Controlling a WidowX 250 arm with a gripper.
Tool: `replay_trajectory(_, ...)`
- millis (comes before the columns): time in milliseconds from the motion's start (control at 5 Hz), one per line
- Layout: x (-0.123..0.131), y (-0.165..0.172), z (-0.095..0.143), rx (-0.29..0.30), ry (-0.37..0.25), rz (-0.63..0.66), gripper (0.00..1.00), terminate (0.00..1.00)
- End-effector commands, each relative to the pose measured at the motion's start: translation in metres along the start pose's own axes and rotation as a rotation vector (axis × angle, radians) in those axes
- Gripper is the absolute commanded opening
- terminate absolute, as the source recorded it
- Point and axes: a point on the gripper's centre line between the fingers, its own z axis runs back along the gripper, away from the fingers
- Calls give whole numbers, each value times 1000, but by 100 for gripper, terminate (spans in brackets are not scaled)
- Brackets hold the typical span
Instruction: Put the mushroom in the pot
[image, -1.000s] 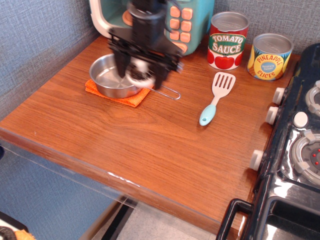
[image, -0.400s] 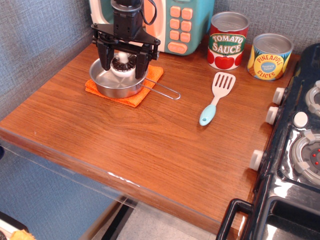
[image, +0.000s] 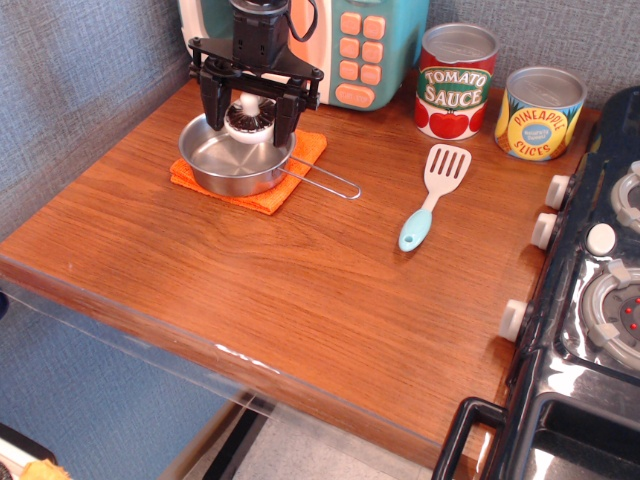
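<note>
The steel pot (image: 232, 157) sits on an orange cloth (image: 268, 195) at the back left of the wooden counter, with its wire handle (image: 325, 181) pointing right. My gripper (image: 249, 112) hangs over the pot's far side, pointing down. Its two black fingers (image: 212, 104) stand on either side of the mushroom (image: 250, 117) and are shut on it. The mushroom is white, with its dark ribbed gills and stem knob facing the camera. It is held just above the pot's far rim.
A toy microwave (image: 372, 45) stands right behind the gripper. A tomato sauce can (image: 455, 82) and a pineapple can (image: 539, 113) stand at the back right. A white spatula with a blue handle (image: 432, 195) lies mid-counter. A black toy stove (image: 590, 300) fills the right edge.
The gripper carried the mushroom left from the pot's right rim to over the pot, dipped toward it, and has now risen slightly toward the back with the mushroom still between its fingers.
</note>
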Motion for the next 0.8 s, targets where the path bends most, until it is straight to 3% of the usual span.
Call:
replay_trajectory(0,-6,6,26,-4,-63,2,100,0)
replay_trajectory(400,-21,1,46,-31,-99,-19,100,0)
replay_trajectory(600,-40,-18,52,-65,-106,-83,100,0)
